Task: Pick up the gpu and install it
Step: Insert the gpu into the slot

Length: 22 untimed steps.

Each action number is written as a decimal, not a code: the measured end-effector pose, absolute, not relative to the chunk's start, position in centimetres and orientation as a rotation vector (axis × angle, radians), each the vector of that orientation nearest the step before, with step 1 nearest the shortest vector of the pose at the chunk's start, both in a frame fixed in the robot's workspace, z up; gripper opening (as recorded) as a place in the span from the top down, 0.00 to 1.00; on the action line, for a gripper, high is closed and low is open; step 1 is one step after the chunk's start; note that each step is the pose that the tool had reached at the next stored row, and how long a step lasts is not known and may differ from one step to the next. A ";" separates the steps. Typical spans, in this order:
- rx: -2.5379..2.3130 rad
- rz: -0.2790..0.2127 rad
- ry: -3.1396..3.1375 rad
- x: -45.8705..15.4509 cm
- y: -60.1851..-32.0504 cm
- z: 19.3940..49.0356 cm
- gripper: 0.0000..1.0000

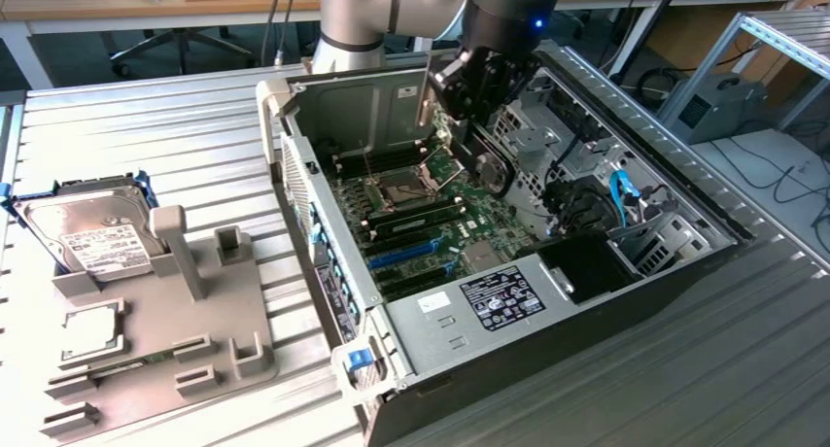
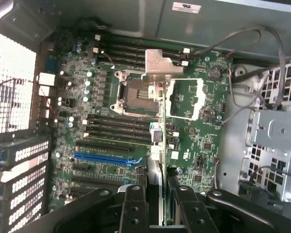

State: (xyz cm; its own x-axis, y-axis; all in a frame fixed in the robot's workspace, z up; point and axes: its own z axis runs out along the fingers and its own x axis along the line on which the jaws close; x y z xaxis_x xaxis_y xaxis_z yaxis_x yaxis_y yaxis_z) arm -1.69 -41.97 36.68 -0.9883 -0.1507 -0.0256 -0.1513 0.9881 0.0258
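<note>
Now the tool [image 2: 156,194] clamps the gpu [image 2: 160,65] — inside the open case [image 1: 292,165], above its motherboard [image 2: 199,141].

A silver ribbed metal table [image 1: 155,126] carries everything here. On it, toward the exterior view's right, an open computer case [image 1: 584,355] lies on its side with its open face up. Well apart from it, toward the exterior view's left, a flat grey slotted fixture [image 1: 240,316] rests on the ribs. At its far end stands a hard drive [image 1: 91,228] in a blue-edged frame; whether it touches the table is unclear.
</note>
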 end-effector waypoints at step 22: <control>-0.648 0.048 3.053 -1.7 -42.0 36.7 0.73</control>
